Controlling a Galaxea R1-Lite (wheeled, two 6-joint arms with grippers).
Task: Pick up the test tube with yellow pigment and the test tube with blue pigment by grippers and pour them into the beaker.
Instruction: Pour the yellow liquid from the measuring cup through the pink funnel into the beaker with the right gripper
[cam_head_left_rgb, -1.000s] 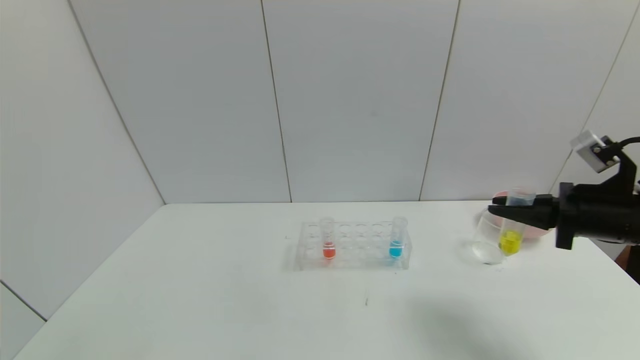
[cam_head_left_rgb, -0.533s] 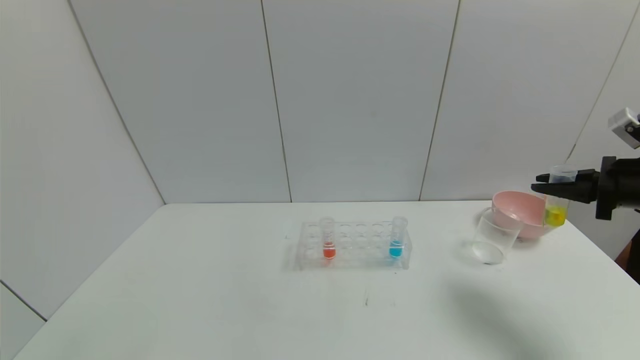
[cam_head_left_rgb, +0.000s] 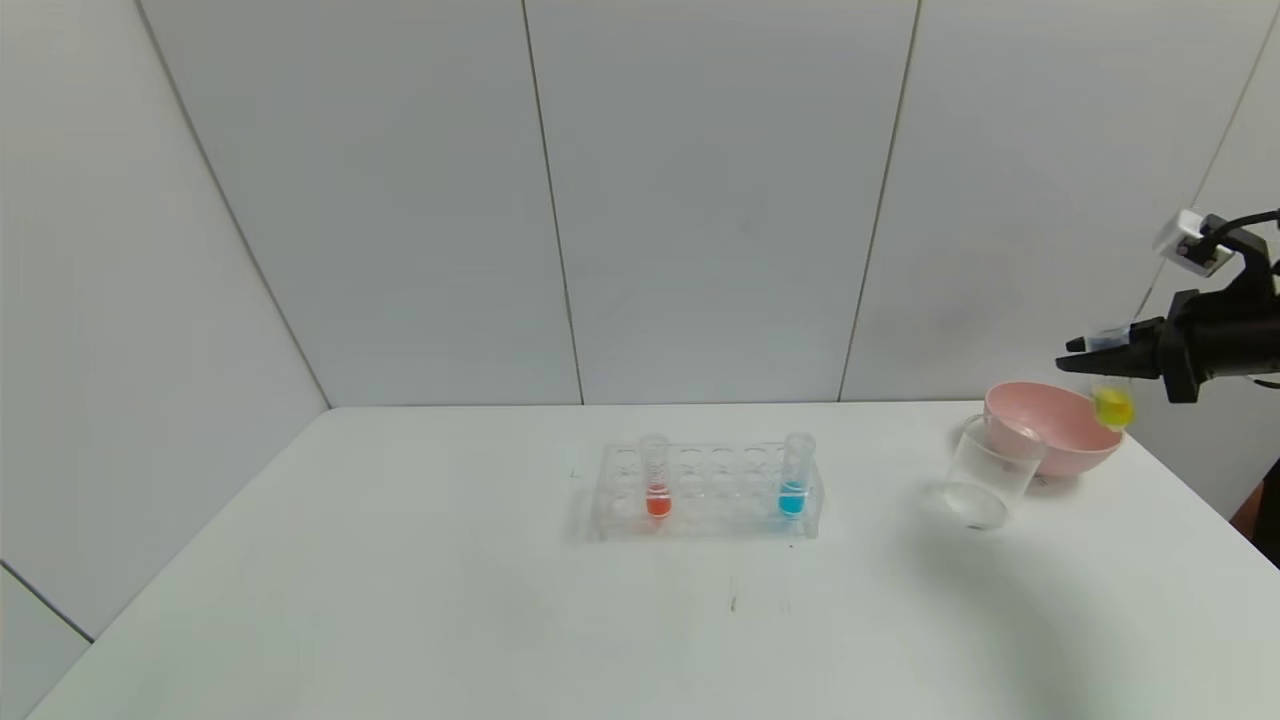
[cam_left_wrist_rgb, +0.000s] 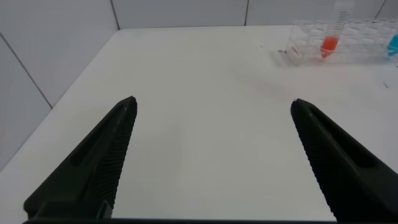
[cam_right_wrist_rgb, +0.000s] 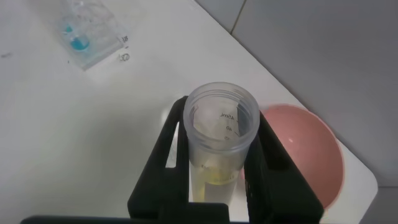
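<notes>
My right gripper (cam_head_left_rgb: 1098, 352) is shut on the test tube with yellow pigment (cam_head_left_rgb: 1112, 405) and holds it upright in the air above the pink bowl, at the far right. The right wrist view shows the tube's open mouth (cam_right_wrist_rgb: 221, 118) between the black fingers (cam_right_wrist_rgb: 169, 146). The beaker (cam_head_left_rgb: 988, 473) stands on the table just left of the bowl and below the tube. The test tube with blue pigment (cam_head_left_rgb: 793, 477) stands at the right end of the clear rack (cam_head_left_rgb: 706, 493). My left gripper (cam_left_wrist_rgb: 213, 109) is open and empty over the bare table.
A pink bowl (cam_head_left_rgb: 1050, 431) sits behind the beaker near the table's right edge. A tube with orange-red liquid (cam_head_left_rgb: 656, 478) stands at the rack's left end. White wall panels rise close behind the table.
My right gripper has carried the yellow tube right from beside the beaker to above the pink bowl.
</notes>
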